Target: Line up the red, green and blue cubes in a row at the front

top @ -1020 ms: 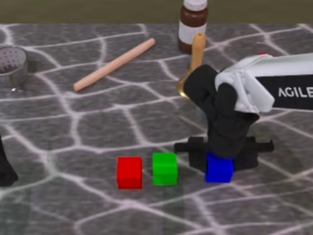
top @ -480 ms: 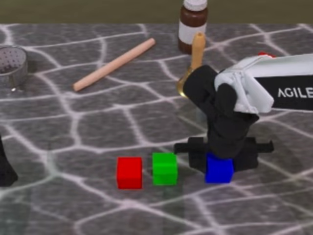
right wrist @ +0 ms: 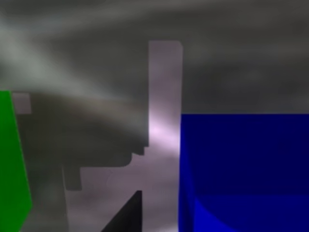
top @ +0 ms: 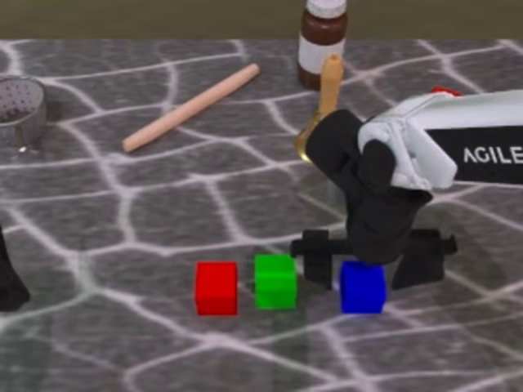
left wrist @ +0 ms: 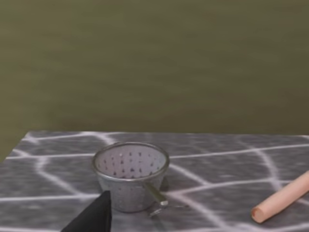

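The red cube [top: 216,287], the green cube [top: 275,281] and the blue cube [top: 362,287] stand in a row near the table's front edge; the gap between green and blue is the wider one. My right gripper [top: 369,263] hangs open just above and behind the blue cube, one black finger [top: 317,258] on each side, touching nothing. The right wrist view shows the blue cube [right wrist: 241,164] close up, the green cube [right wrist: 12,159] at the edge and one dark fingertip [right wrist: 126,215]. My left gripper [top: 8,282] is parked at the left edge.
A wooden rod [top: 192,106] lies at the back left. A metal strainer cup [top: 20,110] [left wrist: 130,175] stands at the far left. A brown bottle [top: 322,37] and a brass bell [top: 323,98] stand at the back, just behind my right arm.
My right gripper's fingers have spread apart and let go of the blue cube, which now sits on the table slightly nearer the front. The left arm has not moved.
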Robot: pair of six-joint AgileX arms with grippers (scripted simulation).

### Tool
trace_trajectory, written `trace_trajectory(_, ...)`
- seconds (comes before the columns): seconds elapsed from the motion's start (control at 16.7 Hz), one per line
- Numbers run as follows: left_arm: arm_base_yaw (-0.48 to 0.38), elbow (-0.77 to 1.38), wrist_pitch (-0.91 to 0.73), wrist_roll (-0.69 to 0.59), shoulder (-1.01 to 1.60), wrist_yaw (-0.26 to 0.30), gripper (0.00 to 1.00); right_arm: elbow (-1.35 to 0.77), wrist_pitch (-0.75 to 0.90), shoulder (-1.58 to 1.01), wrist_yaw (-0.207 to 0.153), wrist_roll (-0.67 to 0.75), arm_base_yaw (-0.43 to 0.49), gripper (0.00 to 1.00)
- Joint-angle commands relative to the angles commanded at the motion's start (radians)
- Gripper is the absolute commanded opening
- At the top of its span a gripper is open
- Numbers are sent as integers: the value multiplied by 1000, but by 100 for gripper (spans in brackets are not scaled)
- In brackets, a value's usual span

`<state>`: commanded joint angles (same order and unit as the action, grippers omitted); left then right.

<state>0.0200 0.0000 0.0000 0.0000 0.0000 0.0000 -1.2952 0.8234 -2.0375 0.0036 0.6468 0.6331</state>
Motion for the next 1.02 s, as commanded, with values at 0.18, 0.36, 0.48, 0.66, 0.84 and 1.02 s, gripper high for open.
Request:
trace_trajectory(0.18, 0, 0, 0, 0, 0, 0, 100, 0, 0, 0, 0, 0, 0, 100)
trace_trajectory(0.36, 0, 0, 0, 0, 0, 0, 100, 0, 0, 0, 0, 0, 0, 100)
trace_trajectory(0.48, 0, 0, 0, 0, 0, 0, 100, 0, 0, 1, 0, 0, -2, 100)
trace_trajectory(0.66, 0, 0, 0, 0, 0, 0, 100, -30, 42, 15, 0, 0, 2, 100)
trace_trajectory(0.84, 0, 0, 0, 0, 0, 0, 100, -96, 160, 55, -1, 1, 4, 100)
trace_trajectory(1.02, 0, 0, 0, 0, 0, 0, 100, -149, 246, 94, -1, -2, 7, 100)
